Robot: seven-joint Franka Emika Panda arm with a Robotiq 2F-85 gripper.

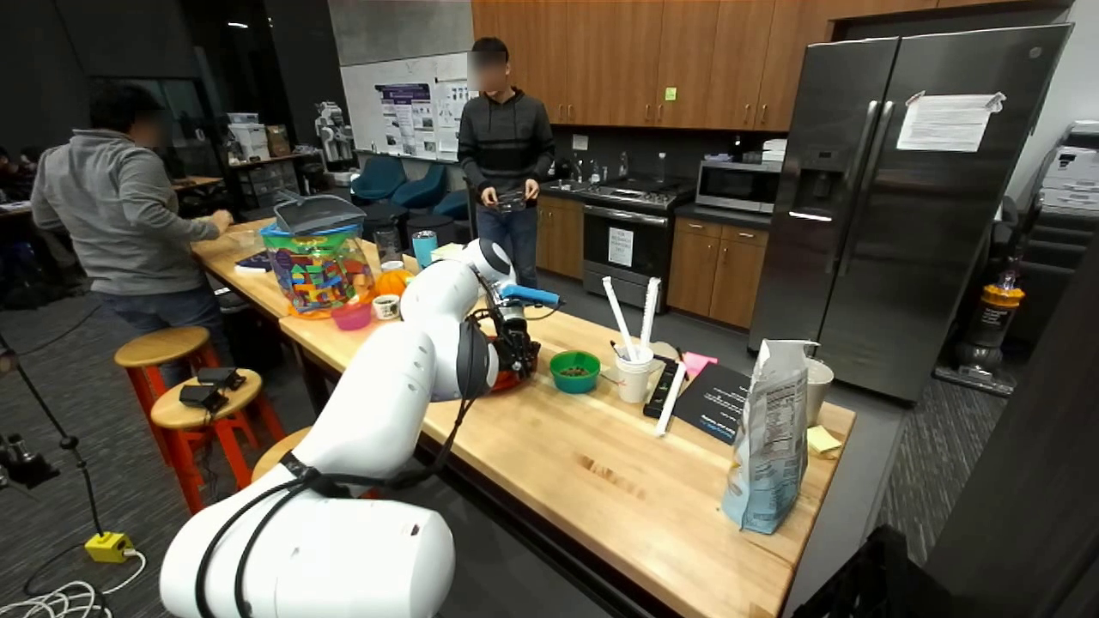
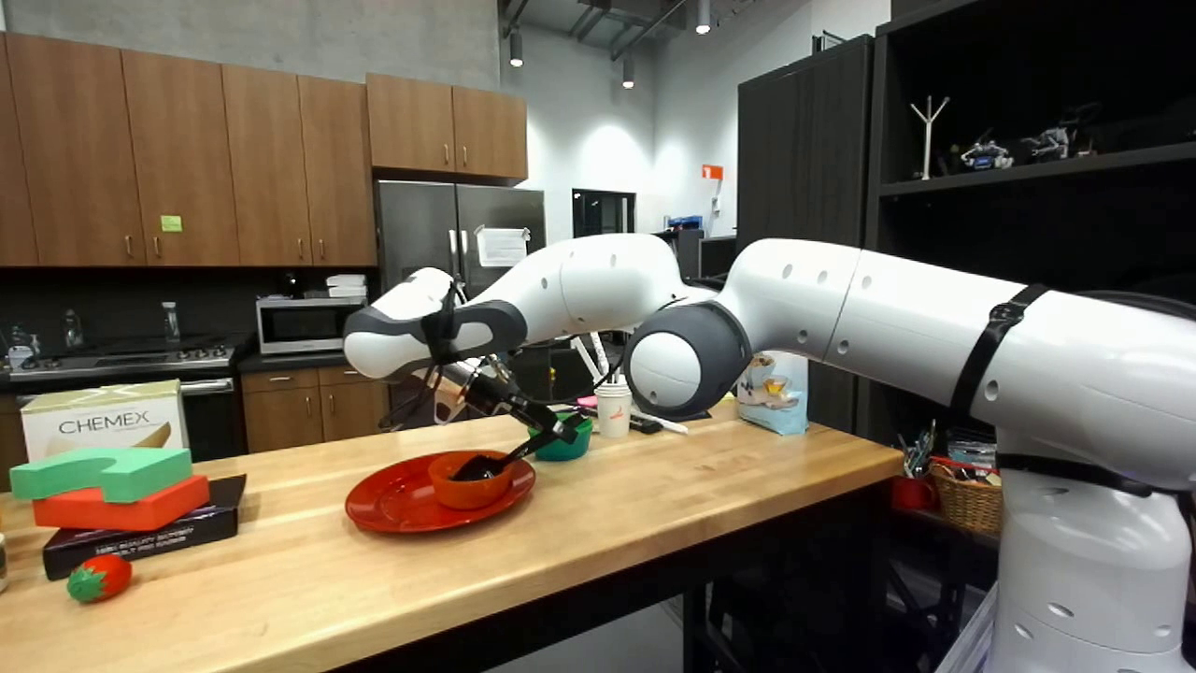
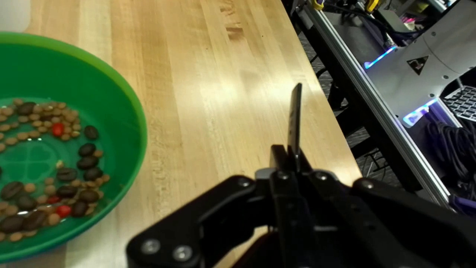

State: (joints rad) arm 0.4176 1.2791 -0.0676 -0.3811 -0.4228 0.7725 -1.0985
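Nearest the camera in the wrist view, the claw (image 3: 291, 158) is found pressed together, a black utensil (image 2: 514, 454) pinched by its thin handle. A short end of the handle is left jutting past the grip. Long axis is slanted, not upright: as seen in an exterior view, the handle is gripped at the right and the head is set leftward, inside the orange bowl (image 2: 472, 491). Whether the bowl's inside is touched cannot be told. That bowl is carried by the red plate (image 2: 388, 505), toward its right side, on the bench (image 2: 280, 570). Green bowl (image 3: 121, 111) is noted to the left of the claw in the wrist view, with lentil-like grains (image 3: 57, 112) and dark beans (image 3: 87, 163) scattered in it. In both exterior views it is placed just right of the plate, with a paper cup (image 2: 613, 411) stood farther right.
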